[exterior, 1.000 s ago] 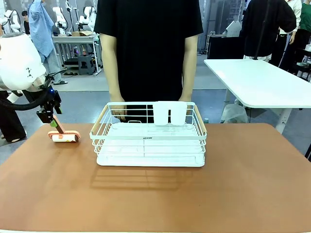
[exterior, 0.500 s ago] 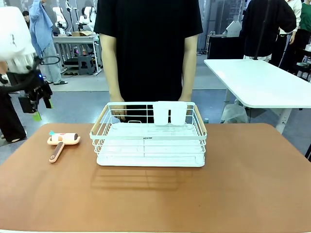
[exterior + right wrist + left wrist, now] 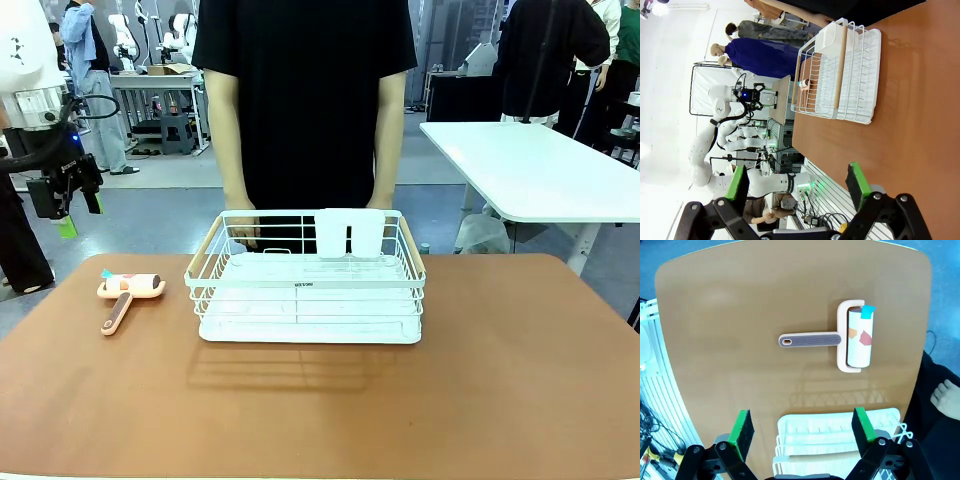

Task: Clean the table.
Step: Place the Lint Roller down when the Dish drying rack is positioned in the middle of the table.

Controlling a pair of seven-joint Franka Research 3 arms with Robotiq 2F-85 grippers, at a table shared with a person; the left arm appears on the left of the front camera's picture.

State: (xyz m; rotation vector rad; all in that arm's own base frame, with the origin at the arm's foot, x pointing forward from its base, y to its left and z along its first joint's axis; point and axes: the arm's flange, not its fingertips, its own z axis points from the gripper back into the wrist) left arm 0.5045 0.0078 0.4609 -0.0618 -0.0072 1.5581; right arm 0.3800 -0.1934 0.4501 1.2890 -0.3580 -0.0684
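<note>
Left hand (image 3: 801, 427) spread, empty, above matte terracotta table (image 3: 740, 315) and pink lint roller (image 3: 850, 340)

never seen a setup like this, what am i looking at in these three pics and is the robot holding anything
These are three cameras on one moment. The front view looks across a reddish-brown table at a person standing on the far side. The other two pictures come from cameras on the robot's wrists, looking along each arm's own two green-padded fingers.

On the table stand a white wire rack and, beside it, a lint roller with a pink handle, lying flat.

The left gripper hangs in the air above the table's left edge; its wrist view looks straight down at the roller. Its fingers are apart with nothing between them. The right gripper is open and empty too, looking along the table toward the rack.
</note>
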